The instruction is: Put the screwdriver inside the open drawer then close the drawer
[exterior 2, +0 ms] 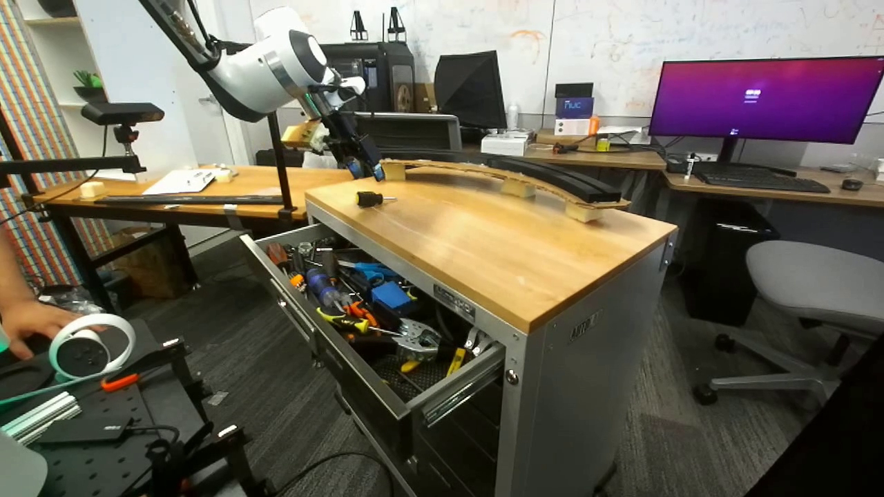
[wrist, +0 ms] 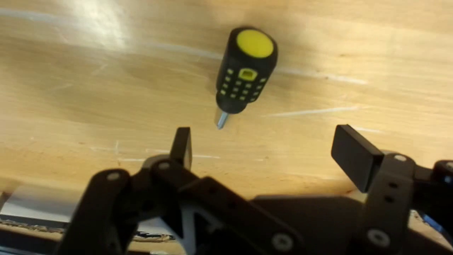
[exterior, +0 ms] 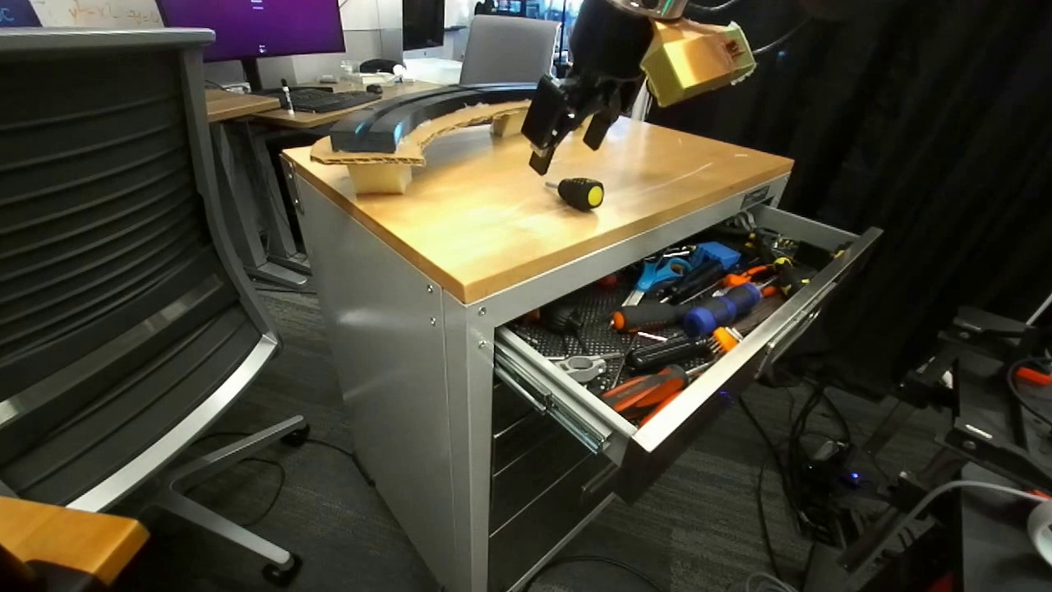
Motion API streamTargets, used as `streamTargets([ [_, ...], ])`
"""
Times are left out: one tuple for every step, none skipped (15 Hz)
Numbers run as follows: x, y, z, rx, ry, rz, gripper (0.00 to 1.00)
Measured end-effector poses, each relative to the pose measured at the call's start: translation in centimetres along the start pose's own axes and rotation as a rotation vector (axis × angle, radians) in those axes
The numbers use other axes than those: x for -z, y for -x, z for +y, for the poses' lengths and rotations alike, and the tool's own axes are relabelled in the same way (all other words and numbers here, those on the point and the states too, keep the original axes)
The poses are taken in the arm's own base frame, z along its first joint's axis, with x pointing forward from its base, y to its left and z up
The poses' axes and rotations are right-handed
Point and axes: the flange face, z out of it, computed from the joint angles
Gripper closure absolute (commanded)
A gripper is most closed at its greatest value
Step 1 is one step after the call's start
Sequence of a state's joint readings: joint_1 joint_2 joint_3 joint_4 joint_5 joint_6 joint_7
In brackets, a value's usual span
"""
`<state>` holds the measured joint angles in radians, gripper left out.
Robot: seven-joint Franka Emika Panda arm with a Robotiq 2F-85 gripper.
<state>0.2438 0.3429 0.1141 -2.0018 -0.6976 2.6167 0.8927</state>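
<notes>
The stubby black and yellow screwdriver (exterior: 579, 193) lies on the wooden top of the grey cabinet, near the edge above the drawer. It also shows in an exterior view (exterior 2: 369, 199) and in the wrist view (wrist: 246, 76), where its metal tip points toward the gripper side. My gripper (exterior: 567, 152) is open and empty, above the wooden top and apart from the screwdriver. Its fingers also show in an exterior view (exterior 2: 367, 170) and wide apart in the wrist view (wrist: 265, 147). The uppermost drawer (exterior: 756, 341) is pulled open and full of tools; it also shows in an exterior view (exterior 2: 324, 333).
A curved black track (exterior: 460, 111) on cardboard and foam blocks stands along the back of the wooden top (exterior: 493, 238). Scissors, pliers and longer screwdrivers (exterior: 723, 308) fill the drawer. An office chair (exterior: 107, 205) stands beside the cabinet. A person's hand (exterior 2: 34, 317) shows at the left edge.
</notes>
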Motion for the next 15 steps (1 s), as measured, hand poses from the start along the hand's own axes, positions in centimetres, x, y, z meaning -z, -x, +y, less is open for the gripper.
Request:
streamTargets([
  [-0.3, -0.4, 0.5, -0.003, 0.011, -0.004, 0.35],
  [-0.7, -0.4, 0.9, -0.005, 0.019, -0.023, 0.42],
  [-1.2, -0.2, 1.2, -0.004, 0.017, -0.063, 0.51],
  [-1.7, 0.3, 1.3, 0.002, 0.007, -0.114, 0.58],
  [-2.1, 0.7, 1.2, 0.008, -0.007, -0.161, 0.67],
  [-2.3, 1.0, 1.1, 0.015, -0.023, -0.202, 0.73],
  [-2.3, 1.2, 1.1, 0.019, -0.037, -0.235, 0.81],
  [-2.4, 1.3, 1.2, 0.020, -0.052, -0.259, 0.85],
  [-2.4, 1.2, 1.3, 0.018, -0.063, -0.271, 0.81],
  [-2.4, 1.1, 1.4, 0.017, -0.071, -0.276, 0.80],
  [-2.4, 1.0, 1.6, 0.016, -0.073, -0.276, 0.80],
  [-2.4, 0.8, 1.8, 0.013, -0.072, -0.274, 0.80],
  [-2.4, 0.7, 2.0, 0.011, -0.070, -0.272, 0.80],
  [-2.3, 0.7, 2.2, 0.024, -0.068, -0.277, 0.80],
  [-2.2, 0.8, 2.2, 0.055, -0.070, -0.294, 0.80],
])
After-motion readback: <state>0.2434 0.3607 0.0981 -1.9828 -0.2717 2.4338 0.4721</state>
